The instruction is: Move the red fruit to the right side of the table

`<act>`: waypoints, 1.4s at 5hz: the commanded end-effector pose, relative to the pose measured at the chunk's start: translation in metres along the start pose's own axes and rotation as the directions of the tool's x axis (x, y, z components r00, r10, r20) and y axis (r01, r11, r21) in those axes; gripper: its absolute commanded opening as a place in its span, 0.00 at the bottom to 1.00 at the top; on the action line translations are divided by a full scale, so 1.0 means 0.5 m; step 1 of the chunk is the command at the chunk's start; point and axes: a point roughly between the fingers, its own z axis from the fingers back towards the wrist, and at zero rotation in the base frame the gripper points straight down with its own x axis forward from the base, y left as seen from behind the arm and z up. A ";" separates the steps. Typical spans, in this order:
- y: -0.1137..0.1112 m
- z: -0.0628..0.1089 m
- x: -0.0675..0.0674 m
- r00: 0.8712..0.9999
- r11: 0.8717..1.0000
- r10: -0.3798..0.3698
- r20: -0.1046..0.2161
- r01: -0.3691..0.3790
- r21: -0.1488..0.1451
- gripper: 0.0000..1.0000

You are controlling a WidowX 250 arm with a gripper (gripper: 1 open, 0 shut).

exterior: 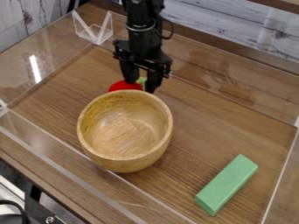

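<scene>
Brown wood-grain laminate forms the table (222,122), the largest item in view, and low clear acrylic walls (47,52) run along its edges. A black robot arm (142,22) descends from the far edge and points straight down over the far-left part of the tabletop. A round light wooden bowl (125,129) stands upright toward the near-left of the surface, with its hollow facing up. A green rectangular block (226,185) lies flat near the near-right corner, well apart from the bowl and angled toward the right edge. The black gripper (142,81) sits at the lower end of the arm, just beyond the bowl's far rim. Its two fingers (126,73) stand partly apart, one on each side of the fruit's green part. The fruit shows as a small red shape with a touch of green between and just left of the fingertips, close to the bowl's far rim. Whether the fingers press on the fruit or merely flank it cannot be told, and it is equally unclear whether the fruit rests on the tabletop or is raised off it.
</scene>
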 end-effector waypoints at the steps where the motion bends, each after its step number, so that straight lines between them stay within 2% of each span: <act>1: 0.017 0.048 0.027 0.997 1.000 0.023 0.077 -0.023 -0.003 1.00; 2: 0.030 0.053 0.050 0.995 0.999 0.037 0.097 -0.035 -0.014 1.00; 4: 0.051 0.003 0.058 0.997 1.000 0.016 0.071 -0.015 -0.006 1.00; 5: 0.062 -0.015 0.063 0.995 0.997 0.074 0.070 -0.074 -0.002 0.00; 6: 0.068 -0.001 0.066 0.987 0.991 0.134 0.093 -0.134 -0.012 0.00; 7: 0.065 -0.005 0.063 0.984 0.988 0.152 0.094 -0.152 -0.010 1.00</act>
